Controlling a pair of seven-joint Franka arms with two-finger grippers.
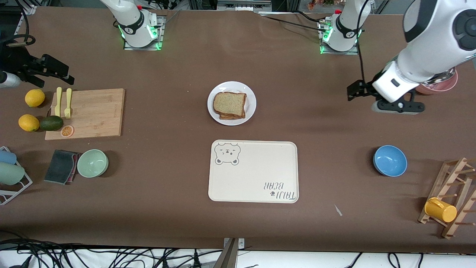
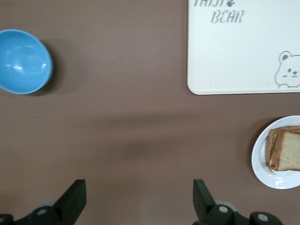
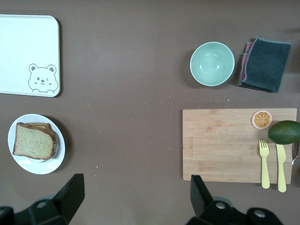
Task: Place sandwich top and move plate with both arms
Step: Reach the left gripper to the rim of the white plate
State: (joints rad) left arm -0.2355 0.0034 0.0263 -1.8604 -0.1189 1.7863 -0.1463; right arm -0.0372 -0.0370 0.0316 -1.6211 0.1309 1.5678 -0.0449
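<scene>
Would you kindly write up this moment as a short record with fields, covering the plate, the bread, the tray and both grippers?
plate: white plate, mid-table, farther from the front camera than the tray
sandwich top: bread slice lying on top of the stack on the plate
tray: cream bear-print tray, nothing on it, apart from the plate
left gripper: fingers open, holding nothing, over bare table near the blue bowl
right gripper: fingers open, holding nothing, over the table by the cutting board
</scene>
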